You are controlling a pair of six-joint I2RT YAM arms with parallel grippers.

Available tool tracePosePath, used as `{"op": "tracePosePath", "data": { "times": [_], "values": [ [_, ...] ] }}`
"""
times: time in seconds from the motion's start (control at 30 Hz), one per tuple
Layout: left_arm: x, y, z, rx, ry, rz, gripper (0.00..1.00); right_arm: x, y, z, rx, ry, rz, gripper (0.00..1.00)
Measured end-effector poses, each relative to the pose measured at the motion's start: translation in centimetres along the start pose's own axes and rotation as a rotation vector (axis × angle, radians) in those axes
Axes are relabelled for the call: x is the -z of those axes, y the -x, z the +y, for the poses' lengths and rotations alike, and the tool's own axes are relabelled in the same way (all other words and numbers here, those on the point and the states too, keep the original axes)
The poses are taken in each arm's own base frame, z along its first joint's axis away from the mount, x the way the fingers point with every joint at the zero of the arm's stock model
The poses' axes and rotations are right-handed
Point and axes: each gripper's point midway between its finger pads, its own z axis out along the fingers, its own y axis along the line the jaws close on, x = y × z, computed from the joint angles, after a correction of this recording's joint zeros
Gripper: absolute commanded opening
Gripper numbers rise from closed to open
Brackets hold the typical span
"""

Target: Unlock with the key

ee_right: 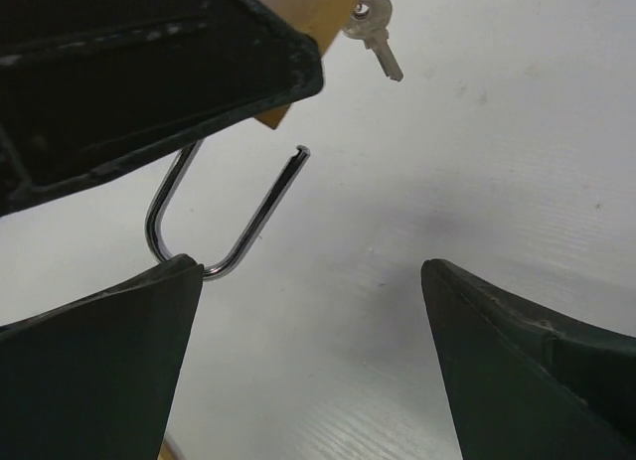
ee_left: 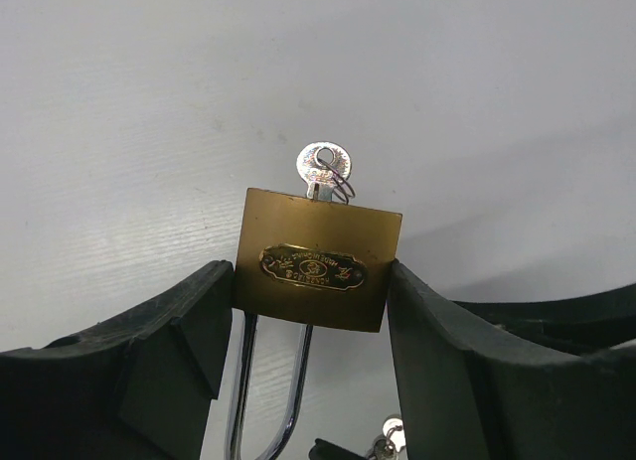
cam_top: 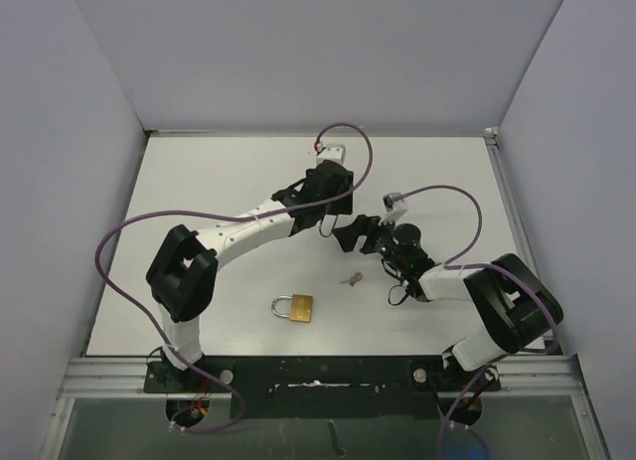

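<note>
The brass padlock (ee_left: pixel 316 271) is off the tabletop (cam_top: pixel 199 182). It is clamped by its two narrow sides in the left tool (ee_left: pixel 310 286), whose jaws stand part-way in, pressed on the body. The key (ee_left: pixel 324 168) sits at the body's keyhole end, with its head and wire ring sticking out. The shackle (ee_right: pixel 199 222) leaves the opposite end, and in the right wrist view one leg hangs free of the body — the lock looks already released. The right tool (ee_right: pixel 310 271) is spread wide and holds nothing. The shackle's bend lies just beside one side of it, though I cannot tell if they touch.

As I judge it, the body is small, dense and rigid. Its smooth faces could slip under a light squeeze, so the flat sides are the right hold. The key head is thin and light — pinch it across its flats to turn it. The freed shackle may swing. A second padlock (cam_top: pixel 294 307) lies on the tabletop, nearer the arm bases than the held one.
</note>
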Motion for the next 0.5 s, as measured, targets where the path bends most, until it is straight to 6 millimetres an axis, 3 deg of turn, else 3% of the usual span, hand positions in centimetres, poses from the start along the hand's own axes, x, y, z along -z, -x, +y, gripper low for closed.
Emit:
{"op": "tracePosePath", "data": {
  "times": [0.2,0.5],
  "values": [
    [-0.5,0.2,0.1,0.01,0.007,0.007,0.0,0.0,0.0,0.4,0.188,-0.128,-0.006,0.98],
    [-0.5,0.3,0.1,0.023,0.008,0.017,0.0,1.3,-1.2,-2.0,0.375,-0.339,0.025,0.98]
  ]
}}
